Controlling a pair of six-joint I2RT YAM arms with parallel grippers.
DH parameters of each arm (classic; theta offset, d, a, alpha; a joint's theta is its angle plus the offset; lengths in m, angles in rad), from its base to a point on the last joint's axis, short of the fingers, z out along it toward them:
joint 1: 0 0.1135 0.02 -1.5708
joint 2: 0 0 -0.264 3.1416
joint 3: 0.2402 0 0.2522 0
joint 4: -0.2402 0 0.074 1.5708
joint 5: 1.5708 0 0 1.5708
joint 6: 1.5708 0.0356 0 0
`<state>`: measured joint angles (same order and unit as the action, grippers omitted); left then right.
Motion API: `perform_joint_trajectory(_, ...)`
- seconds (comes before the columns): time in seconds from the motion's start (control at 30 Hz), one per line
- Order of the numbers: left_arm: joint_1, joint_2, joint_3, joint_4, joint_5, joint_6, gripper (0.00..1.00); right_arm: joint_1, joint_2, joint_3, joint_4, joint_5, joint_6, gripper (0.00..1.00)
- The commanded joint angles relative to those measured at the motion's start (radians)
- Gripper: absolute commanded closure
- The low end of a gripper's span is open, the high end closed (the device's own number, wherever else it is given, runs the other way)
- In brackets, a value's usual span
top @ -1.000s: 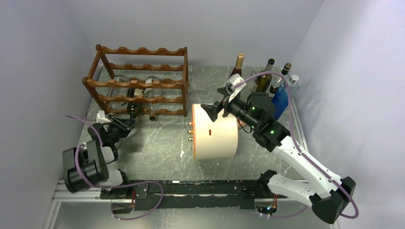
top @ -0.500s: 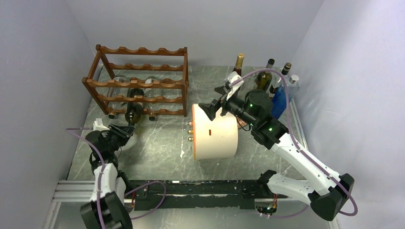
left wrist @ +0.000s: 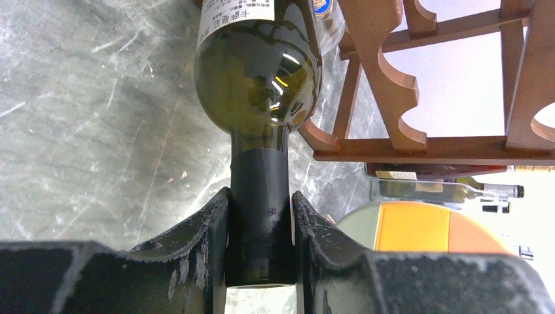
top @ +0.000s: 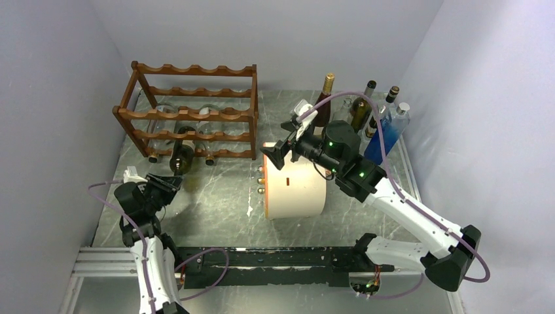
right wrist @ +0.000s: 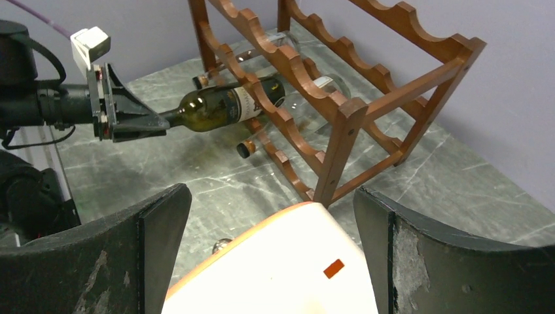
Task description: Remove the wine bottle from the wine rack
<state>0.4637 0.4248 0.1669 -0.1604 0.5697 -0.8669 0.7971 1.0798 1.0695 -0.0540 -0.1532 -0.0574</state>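
The left end effector (left wrist: 260, 210) is clamping the neck of the green wine bottle (left wrist: 258, 72) in front of the wine rack (left wrist: 386, 85); the right end effector (right wrist: 269, 199) is gaping wide, right of that rack.

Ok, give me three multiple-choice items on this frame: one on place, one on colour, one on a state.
1. Where does the left tool grip the wine bottle? A neck; B base; C label.
2. That bottle's glass is: A clear; B dark green; C blue.
3. The right tool is: A open, holding nothing; B shut on a can; C shut on a cloth.
Answers: 1 A, the tool clamps the black-wrapped neck. 2 B, the left wrist view shows dark green glass. 3 A, its two sides stand wide apart above the cream cylinder.
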Motion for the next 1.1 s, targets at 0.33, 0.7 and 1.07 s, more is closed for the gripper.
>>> perform_joint_trajectory(0.33, -0.011, -0.109, 0.474, -0.594, -0.335, 0.045, 0.93, 0.09, 0.019, 0.068, -0.019, 0.075, -0.055, 0.0)
perform_joint_trajectory(0.7, -0.036, -0.059, 0.654, -0.763, -0.251, 0.174, 0.93, 0.364, 0.225, 0.193, 0.049, 0.245, -0.172, 0.0)
perform_joint_trajectory(1.07, -0.158, 0.136, 0.902, -0.914, -0.227, 0.452, 0.93, 0.421, 0.553, 0.241, 0.307, -0.14, -0.236, 0.0)
